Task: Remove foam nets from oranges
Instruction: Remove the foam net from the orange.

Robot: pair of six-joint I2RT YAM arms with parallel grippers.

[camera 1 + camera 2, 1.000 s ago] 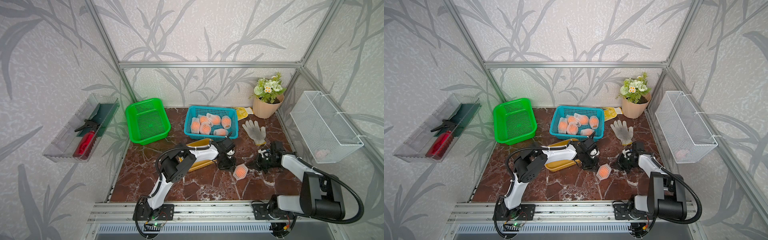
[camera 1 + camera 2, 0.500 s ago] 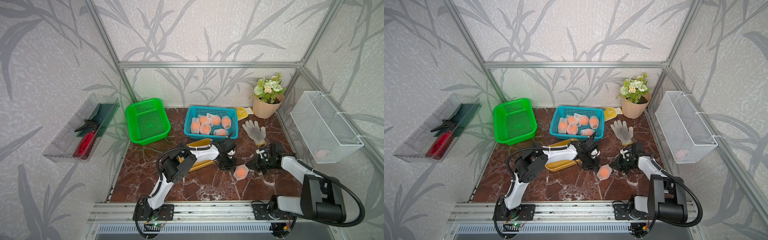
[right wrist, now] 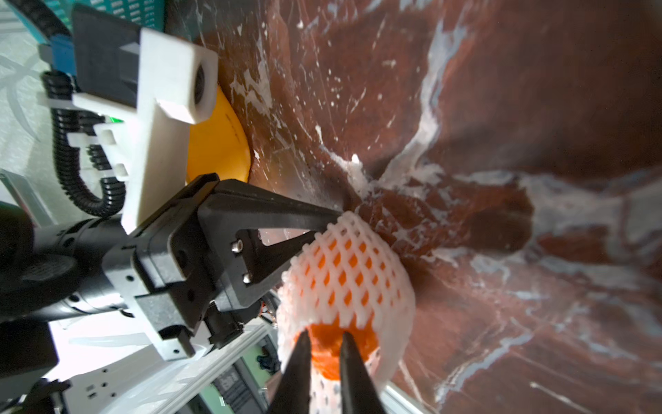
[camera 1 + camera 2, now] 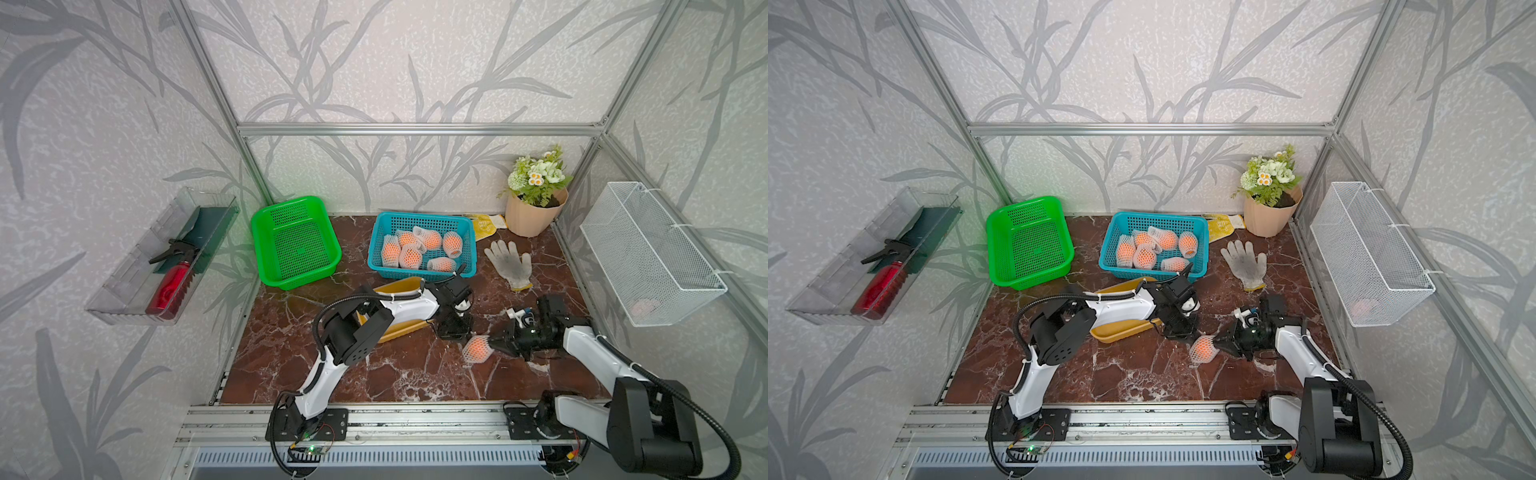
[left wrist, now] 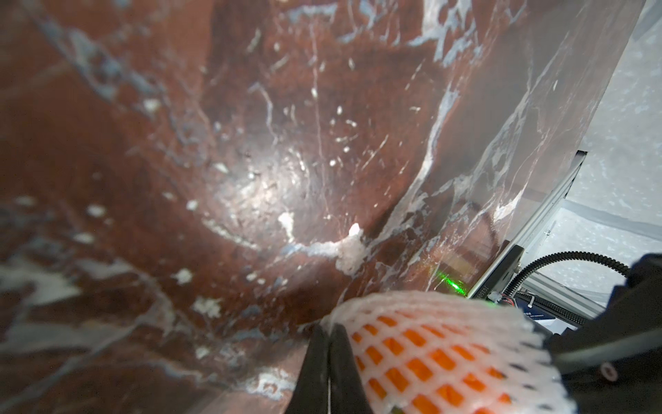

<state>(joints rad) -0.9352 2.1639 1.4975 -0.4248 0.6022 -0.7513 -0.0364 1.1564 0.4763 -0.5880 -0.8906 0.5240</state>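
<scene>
Diamond-mesh foam net (image 3: 353, 272) hugs round orange (image 3: 360, 340); L claw (image 3: 327, 224) pinches rim.

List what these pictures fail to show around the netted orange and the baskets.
Wire basket: pinkish thing inside, blurred by mesh in both top views; unidentifiable.
Yellow tray: mostly covered by the left arm in both top views; contents hidden.
Right claw: fingers apart at the orange's bare end in the right wrist view; contact unclear.
Foam net: one end cut off by the left wrist view's edge.
</scene>
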